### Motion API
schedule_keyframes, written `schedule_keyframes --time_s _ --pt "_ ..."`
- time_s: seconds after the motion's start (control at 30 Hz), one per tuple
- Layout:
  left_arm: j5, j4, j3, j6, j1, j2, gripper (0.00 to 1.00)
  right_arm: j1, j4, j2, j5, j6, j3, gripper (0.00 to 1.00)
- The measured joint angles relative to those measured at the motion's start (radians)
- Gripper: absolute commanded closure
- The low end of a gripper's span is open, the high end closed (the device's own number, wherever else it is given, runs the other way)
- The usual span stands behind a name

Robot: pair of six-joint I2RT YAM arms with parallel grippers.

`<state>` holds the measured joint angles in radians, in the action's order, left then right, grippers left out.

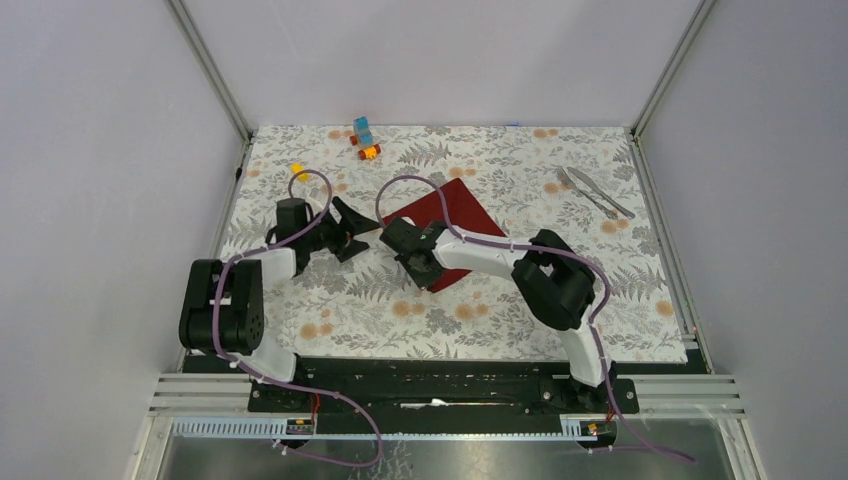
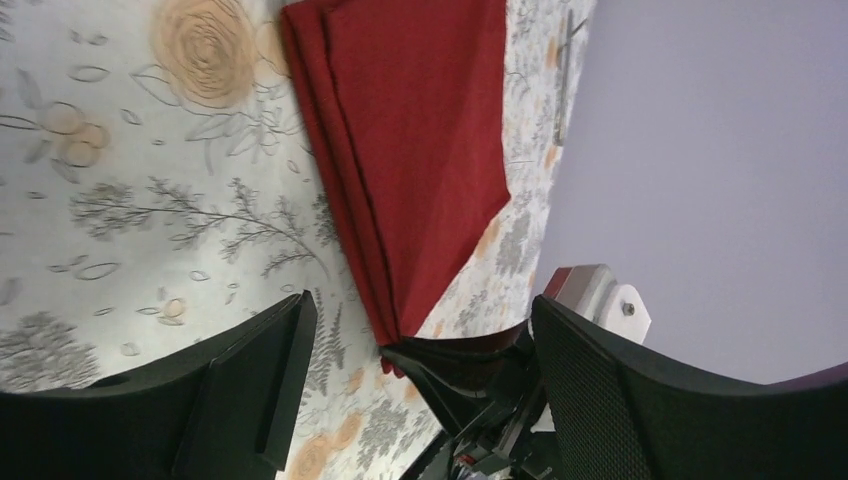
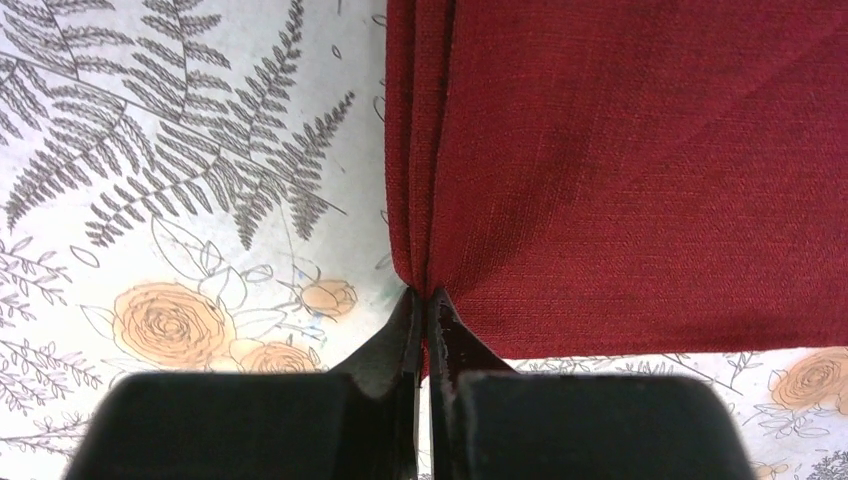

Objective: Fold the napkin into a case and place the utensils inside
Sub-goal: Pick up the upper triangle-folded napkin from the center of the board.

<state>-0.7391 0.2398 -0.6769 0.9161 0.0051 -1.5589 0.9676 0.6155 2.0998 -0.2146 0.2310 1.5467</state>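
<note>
Folded napkin [image 1: 455,212] at desk [image 1: 500,310] centre; right claw [image 3: 425,300] pinched tight on its 7 o'clock corner; left claw [image 1: 358,230] spread wide, empty, at napkin's 9 o'clock; utensils [image 1: 592,190] at desk's 2 o'clock.

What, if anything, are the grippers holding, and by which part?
The right gripper pinches the napkin at a corner of its folded edge; the left gripper is open and empty.

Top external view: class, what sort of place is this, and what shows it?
Probably a robot lab test cell: aluminium frame posts and blank walls enclose a floral tablecloth holding a red napkin, with a left arm and right arm bolted at the near edge.
</note>
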Motion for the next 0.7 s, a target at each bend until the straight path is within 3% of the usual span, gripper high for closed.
schedule_keyframes --time_s 0.17,0.43,0.7 --pt "0.021 0.209 0.059 0.143 -0.066 -0.065 0.24 -0.012 -0.039 -0.066 0.007 0.000 -0.069 1.00" --pt "0.151 0.363 0.085 0.293 -0.175 -0.216 0.37 -0.047 -0.087 -0.121 0.043 0.000 -0.108 1.00" --pt "0.256 0.475 0.071 0.374 -0.195 -0.291 0.40 -0.056 -0.114 -0.148 0.061 0.000 -0.133 1.00"
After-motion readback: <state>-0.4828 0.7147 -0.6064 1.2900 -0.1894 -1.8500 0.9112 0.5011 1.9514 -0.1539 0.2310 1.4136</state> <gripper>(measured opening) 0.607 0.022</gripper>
